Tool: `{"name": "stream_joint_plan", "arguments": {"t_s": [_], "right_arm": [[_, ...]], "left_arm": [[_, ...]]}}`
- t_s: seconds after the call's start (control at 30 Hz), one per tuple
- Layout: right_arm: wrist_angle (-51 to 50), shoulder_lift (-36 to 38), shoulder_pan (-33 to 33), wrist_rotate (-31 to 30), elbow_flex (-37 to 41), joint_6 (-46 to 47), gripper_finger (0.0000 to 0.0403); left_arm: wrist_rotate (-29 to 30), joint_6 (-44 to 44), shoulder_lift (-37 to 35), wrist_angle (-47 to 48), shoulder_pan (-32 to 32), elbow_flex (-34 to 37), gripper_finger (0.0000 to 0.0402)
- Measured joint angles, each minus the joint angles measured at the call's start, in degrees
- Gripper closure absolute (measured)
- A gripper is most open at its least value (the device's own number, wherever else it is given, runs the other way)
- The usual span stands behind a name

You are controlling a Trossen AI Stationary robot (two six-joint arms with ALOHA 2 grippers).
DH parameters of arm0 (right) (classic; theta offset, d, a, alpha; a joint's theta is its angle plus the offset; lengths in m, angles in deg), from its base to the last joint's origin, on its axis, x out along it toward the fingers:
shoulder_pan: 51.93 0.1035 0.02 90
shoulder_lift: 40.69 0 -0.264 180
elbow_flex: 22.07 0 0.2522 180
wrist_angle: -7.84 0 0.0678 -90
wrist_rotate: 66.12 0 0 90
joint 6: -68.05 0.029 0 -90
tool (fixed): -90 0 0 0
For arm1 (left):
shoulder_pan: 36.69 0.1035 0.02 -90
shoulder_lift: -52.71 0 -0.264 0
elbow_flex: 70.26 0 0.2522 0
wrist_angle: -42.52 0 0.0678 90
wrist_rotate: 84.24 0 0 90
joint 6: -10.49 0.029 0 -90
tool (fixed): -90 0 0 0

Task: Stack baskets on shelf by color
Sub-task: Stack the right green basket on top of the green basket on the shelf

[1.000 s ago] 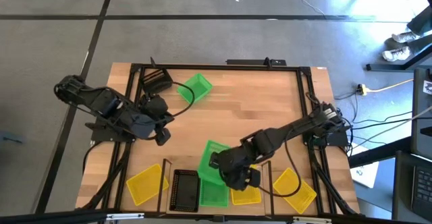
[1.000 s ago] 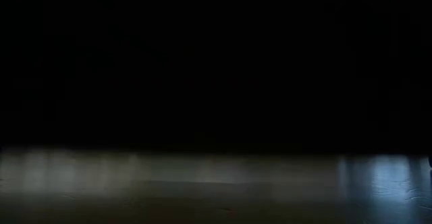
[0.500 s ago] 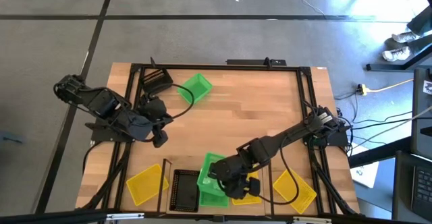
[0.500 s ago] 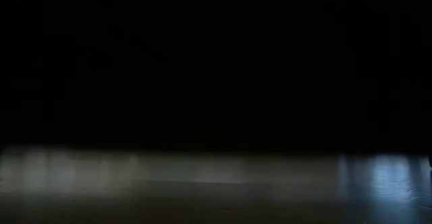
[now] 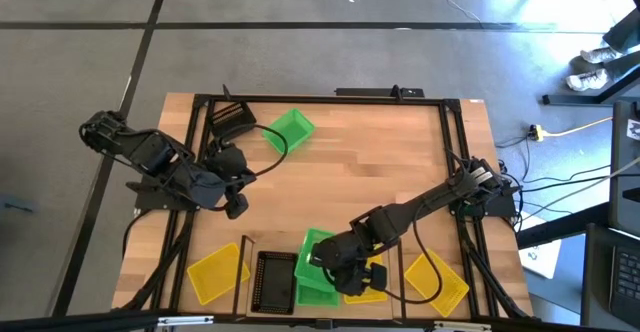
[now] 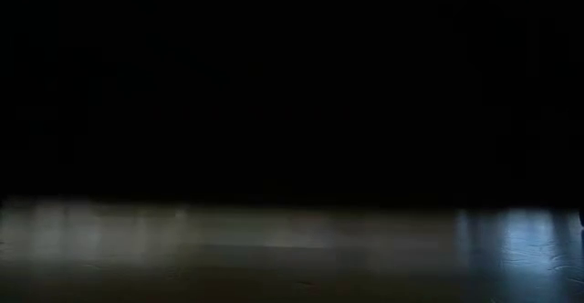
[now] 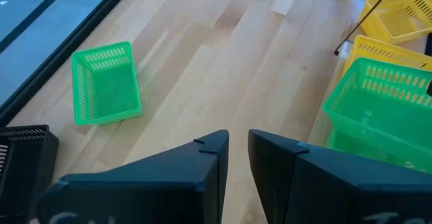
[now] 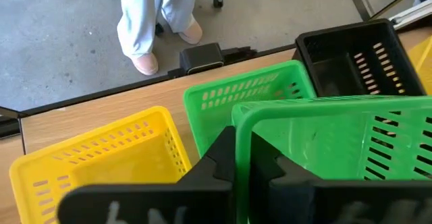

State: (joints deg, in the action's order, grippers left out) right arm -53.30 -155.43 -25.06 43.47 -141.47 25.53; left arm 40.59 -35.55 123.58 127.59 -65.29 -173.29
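Right gripper [image 5: 335, 262] is low over the near edge of the tabletop [image 5: 380, 162], jaws pinched on the rim of a green basket [image 5: 312, 255]. That held basket sits tilted above a 2nd green basket [image 5: 318, 290] on the shelf [image 5: 243, 244]; can't tell if the 2 touch. In the right wrist view the held green basket [image 8: 337, 150] fills the foreground, w/ the lower green one [image 8: 246, 96] just beyond it, a black basket [image 8: 354, 59] on one side and a yellow basket [image 8: 101, 160] on the other.

From above, the black basket [image 5: 274, 280] sits just left of the green pair, a yellow one [image 5: 364, 287] just right, mostly under the arm. 2 more yellow baskets lie on the tabletop, 1 near left [image 5: 219, 271] and 1 near right [image 5: 436, 279].

Left gripper [image 5: 238, 204] hangs over the left side of the tabletop, jaws nearly closed, nothing in them. A loose green basket [image 5: 291, 128] lies toward the far edge, a black basket [image 5: 231, 120] at the far left corner.

Low view is too dark to make out anything
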Motion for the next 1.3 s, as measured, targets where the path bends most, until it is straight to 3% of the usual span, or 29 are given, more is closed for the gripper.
{"name": "stream_joint_plan", "arguments": {"t_s": [0.47,0.77,1.13,1.3], "right_arm": [[0.7,0.0,0.0,-1.9,0.0,0.0,0.035],[0.7,0.0,0.0,-3.6,-1.4,-0.8,0.0348],[-2.6,0.0,-2.1,-16.7,-8.4,13.4,0.0347],[-6.2,0.1,-4.7,-18.1,-10.7,22.0,0.0347]], "left_arm": [[0.0,0.0,0.0,0.0,0.0,0.0,0.0352],[0.0,0.0,0.0,0.0,0.0,0.0,0.0352],[0.0,-0.1,0.0,-0.3,0.0,0.0,0.0352],[0.0,0.0,0.0,-0.3,0.0,0.0,0.0352]]}}
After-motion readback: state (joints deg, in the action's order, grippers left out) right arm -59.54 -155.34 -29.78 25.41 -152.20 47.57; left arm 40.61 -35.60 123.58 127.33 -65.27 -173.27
